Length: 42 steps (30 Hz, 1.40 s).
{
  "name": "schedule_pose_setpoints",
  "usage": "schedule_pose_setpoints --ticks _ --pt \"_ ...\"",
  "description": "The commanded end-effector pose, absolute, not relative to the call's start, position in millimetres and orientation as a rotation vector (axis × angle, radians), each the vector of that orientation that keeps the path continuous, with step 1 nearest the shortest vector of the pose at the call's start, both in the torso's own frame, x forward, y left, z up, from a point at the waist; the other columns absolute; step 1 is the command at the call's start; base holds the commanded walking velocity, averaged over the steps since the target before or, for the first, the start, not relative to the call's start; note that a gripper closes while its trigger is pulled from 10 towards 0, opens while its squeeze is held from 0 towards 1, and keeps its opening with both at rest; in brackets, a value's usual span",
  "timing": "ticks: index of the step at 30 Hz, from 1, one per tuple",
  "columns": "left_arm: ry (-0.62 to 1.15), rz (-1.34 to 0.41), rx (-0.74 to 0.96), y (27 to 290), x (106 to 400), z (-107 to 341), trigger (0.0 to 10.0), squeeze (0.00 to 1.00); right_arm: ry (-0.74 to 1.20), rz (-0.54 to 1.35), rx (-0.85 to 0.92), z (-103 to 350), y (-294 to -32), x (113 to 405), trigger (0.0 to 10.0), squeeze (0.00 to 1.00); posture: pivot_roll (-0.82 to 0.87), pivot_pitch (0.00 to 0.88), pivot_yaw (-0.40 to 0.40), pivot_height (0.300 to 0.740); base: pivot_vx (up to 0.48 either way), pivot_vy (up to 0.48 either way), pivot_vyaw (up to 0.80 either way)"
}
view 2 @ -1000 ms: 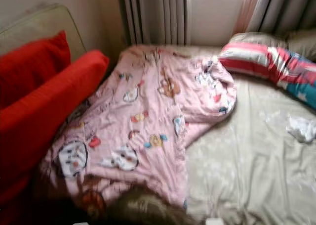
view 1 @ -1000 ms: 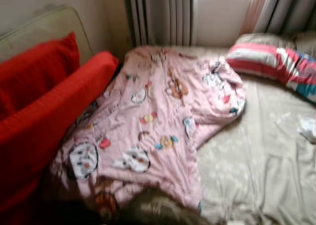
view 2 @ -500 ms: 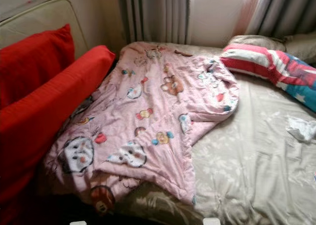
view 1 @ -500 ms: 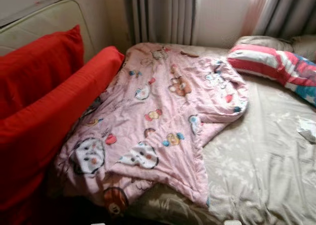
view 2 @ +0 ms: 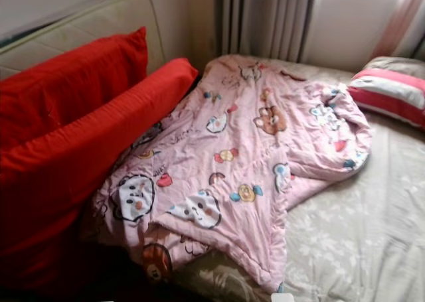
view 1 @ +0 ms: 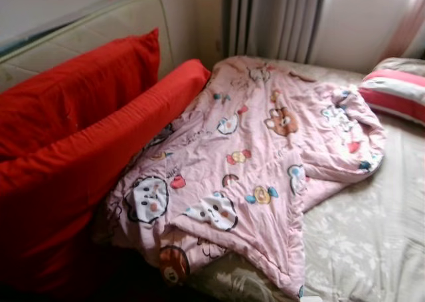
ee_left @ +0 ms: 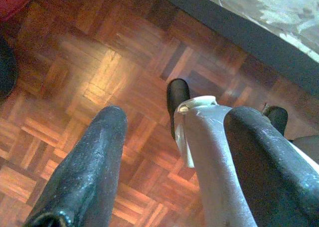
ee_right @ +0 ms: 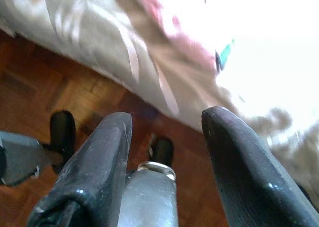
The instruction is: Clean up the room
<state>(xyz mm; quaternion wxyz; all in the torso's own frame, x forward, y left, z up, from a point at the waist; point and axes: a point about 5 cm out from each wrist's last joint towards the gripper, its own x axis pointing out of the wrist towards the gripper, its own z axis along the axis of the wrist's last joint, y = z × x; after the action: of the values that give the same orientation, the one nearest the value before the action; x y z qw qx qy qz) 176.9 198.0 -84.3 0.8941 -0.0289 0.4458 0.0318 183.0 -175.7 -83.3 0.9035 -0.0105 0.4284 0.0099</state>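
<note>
A crumpled pink blanket [view 1: 252,149] with cartoon prints lies across the left half of the bed, one corner hanging off the near edge. Left of it a long red cushion [view 1: 99,156] leans against a second red pillow [view 1: 73,83]. A pink-and-white striped pillow [view 1: 398,93] rests at the far right. My left gripper [ee_left: 177,114] hangs open over the parquet floor [ee_left: 75,62], nothing between its fingers. Beside the bed's near edge [ee_right: 99,32], my right gripper [ee_right: 168,117] is open and empty too, high above the floor.
The beige patterned sheet [view 1: 372,235] is bare on the bed's right side. A padded beige board [view 1: 99,23] stands behind the red pillows. Grey curtains [view 1: 272,20] hang at the head of the bed. My own foot [ee_left: 177,95] stands on the floor close to the bed base.
The head view has swung left: the red pillows take up more of the picture and the striped pillow sits at the right edge. The bedding has not moved.
</note>
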Motion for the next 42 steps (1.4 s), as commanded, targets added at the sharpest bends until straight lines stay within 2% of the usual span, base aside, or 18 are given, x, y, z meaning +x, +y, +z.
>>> schedule_pose_setpoints --ticks 1,6,17,22,24,31,36,42 --pt "0.959 0.062 -0.054 198.5 168.5 -88.3 10.0 0.0 0.907 0.022 -0.027 -87.2 -176.3 174.3 10.0 0.0 -0.04 0.138 0.036 0.74 0.33 0.0 0.8" --pt "0.956 0.064 -0.055 198.6 168.4 -88.3 10.0 0.0 0.905 0.025 -0.023 -87.2 -175.0 174.4 10.0 0.0 -0.04 0.137 0.037 0.74 0.26 0.0 0.8" --pt "0.95 0.068 -0.058 198.9 168.8 -88.0 10.0 0.0 0.879 0.0 0.018 -84.3 -176.2 180.1 10.0 0.0 -0.04 0.154 0.035 0.74 0.0 0.0 0.0" --pt "0.935 0.071 -0.057 199.2 169.9 -87.1 10.0 0.0 0.833 -0.009 0.02 -78.8 -176.9 189.7 10.0 0.0 -0.04 0.167 0.033 0.74 0.0 0.0 0.0" --pt "0.893 0.075 -0.056 199.6 172.5 -84.9 10.0 0.0 0.745 -0.009 0.044 -68.8 -175.8 205.7 10.0 0.0 -0.04 0.176 0.033 0.74 0.0 0.0 0.0" --pt "0.807 0.091 -0.074 200.1 177.1 -80.2 10.0 0.0 0.63 0.002 0.065 -54.8 -174.3 224.6 10.0 0.0 -0.04 0.191 0.032 0.74 0.0 0.0 0.0" --pt "0.768 0.096 -0.092 199.8 178.8 -78.1 10.0 0.0 0.594 0.002 0.068 -49.2 -174.4 232.0 10.0 0.0 -0.04 0.202 0.03 0.74 0.0 0.0 0.0" --pt "0.759 0.09 -0.097 199.3 178.5 -77.9 10.0 0.0 0.592 -0.017 0.069 -46.8 -174.4 236.9 10.0 0.0 -0.04 0.208 0.03 0.715 0.0 0.0 0.0"
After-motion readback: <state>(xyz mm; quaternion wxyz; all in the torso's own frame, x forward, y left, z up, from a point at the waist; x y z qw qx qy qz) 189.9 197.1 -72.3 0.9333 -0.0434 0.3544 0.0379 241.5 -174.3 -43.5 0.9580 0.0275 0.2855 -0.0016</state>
